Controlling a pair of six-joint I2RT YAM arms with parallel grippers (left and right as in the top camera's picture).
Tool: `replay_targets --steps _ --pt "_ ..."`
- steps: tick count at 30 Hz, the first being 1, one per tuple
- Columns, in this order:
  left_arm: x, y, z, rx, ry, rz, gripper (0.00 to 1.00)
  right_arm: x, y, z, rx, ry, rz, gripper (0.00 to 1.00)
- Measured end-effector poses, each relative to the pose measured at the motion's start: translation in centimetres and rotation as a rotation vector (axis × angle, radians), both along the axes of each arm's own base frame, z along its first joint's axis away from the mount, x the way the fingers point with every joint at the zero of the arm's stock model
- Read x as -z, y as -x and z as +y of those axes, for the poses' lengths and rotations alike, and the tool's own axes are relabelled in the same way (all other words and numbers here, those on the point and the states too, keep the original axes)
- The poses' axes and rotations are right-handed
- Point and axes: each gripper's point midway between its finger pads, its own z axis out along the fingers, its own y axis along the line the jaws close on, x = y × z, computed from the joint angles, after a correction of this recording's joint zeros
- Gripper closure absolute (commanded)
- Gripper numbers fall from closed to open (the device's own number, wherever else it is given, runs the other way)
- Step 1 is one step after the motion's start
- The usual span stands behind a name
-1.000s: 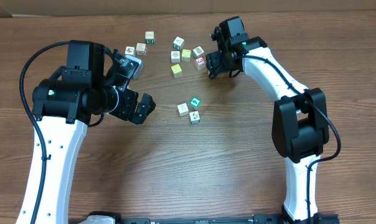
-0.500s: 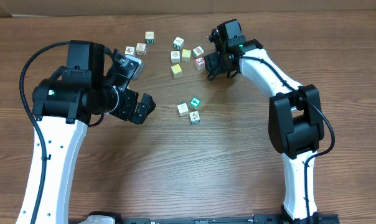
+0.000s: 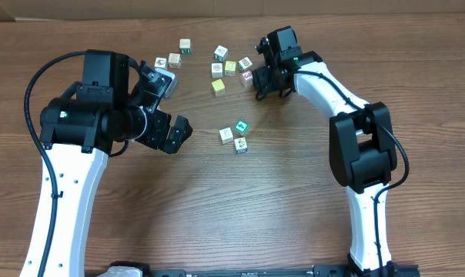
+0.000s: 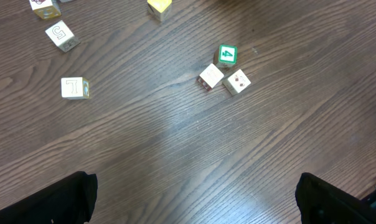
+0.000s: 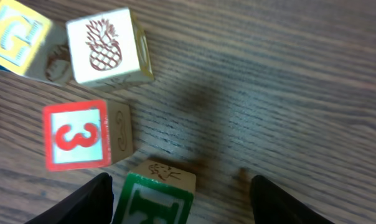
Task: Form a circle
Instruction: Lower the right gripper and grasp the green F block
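Left claw (image 3: 173, 108) wide, empty; right claw (image 5: 191, 200) part-open, empty, around green K cube (image 5: 152, 198).

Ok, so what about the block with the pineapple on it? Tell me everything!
The pineapple block is a small cube, seemingly pale wood. Its white top face shows a reddish-brown pineapple; one cream side has a faint yellow outline. It sits flat on the wooden table, slightly askew. A yellow G block is right beside it, maybe touching; a red 3 block lies near, apart.
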Motion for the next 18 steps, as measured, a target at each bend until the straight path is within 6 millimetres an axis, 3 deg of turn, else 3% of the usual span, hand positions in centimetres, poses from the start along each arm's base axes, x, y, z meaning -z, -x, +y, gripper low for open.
replay_targets --steps 11,18 --pt "0.0 0.0 0.0 0.0 0.0 0.0 0.0 0.7 0.0 0.0 -0.005 0.003 0.006 0.62" --pt "0.0 0.0 0.0 0.0 0.0 0.0 0.0 1.1 1.1 -0.3 -0.003 0.02 0.059 0.73"
